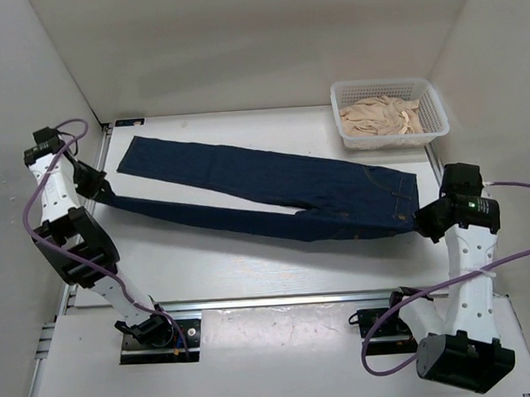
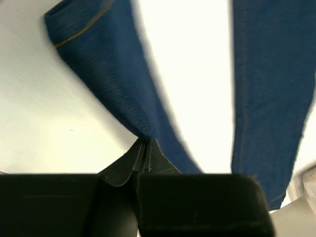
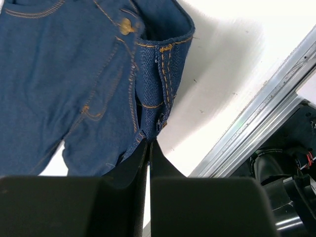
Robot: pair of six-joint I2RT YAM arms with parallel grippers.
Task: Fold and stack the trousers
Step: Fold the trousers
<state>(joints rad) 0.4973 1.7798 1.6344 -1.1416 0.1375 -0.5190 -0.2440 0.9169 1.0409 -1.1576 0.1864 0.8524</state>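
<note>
From above, the left arm (image 1: 66, 227) reaches to the left edge of the white bench (image 1: 251, 270). The pair of dark navy denim trousers (image 1: 274, 194) is partly lifted off the bench, slanting across it. The legs point left and the waist is on the right. The left wrist view shows the grasp up close: the left jaws are clenched on the edge of the nearer leg, and the other leg runs down that frame's right side. At the far right corner sits a white plastic mesh basket (image 1: 389, 112) holding beige cloth. The right wrist view adds detail the overhead lacks: a brass button (image 3: 127, 25), tan stitching, and the right jaws pinched shut on the waistband's corner, beside a silver metal rail (image 3: 252, 123).
</note>
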